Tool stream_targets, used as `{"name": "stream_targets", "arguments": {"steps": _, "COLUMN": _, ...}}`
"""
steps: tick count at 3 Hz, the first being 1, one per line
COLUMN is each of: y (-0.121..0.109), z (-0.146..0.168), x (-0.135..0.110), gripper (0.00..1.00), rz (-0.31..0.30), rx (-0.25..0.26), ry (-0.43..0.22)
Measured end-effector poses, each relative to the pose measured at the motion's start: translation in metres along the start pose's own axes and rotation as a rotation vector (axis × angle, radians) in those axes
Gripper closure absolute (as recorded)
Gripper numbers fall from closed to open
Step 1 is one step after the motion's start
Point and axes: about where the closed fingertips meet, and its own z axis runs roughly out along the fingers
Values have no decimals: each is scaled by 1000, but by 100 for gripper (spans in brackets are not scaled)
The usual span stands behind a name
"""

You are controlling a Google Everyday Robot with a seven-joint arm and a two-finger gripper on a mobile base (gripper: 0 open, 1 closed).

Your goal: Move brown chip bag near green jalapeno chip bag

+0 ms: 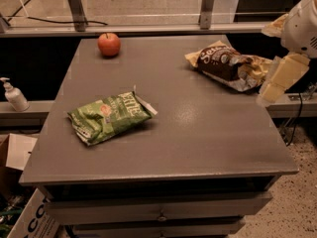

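The brown chip bag lies crinkled at the table's far right, dark brown in the middle with pale ends. The green jalapeno chip bag lies left of the table's centre, well apart from it. My gripper hangs at the right edge of the camera view, just off the table's right side, next to the brown bag's right end. It holds nothing that I can see. Most of the arm is cut off by the frame edge.
A red apple stands at the table's far left corner. The grey table has drawers below its front edge. A white pump bottle stands on a ledge to the left. Cardboard boxes sit on the floor at left.
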Motion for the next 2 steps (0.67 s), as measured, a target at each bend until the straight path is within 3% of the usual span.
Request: {"name": "stream_targets", "arguments": {"steps": 2, "y": -40, "z": 52, "x": 7, "gripper": 0, "rz": 38, "rx": 19, "ry": -99}}
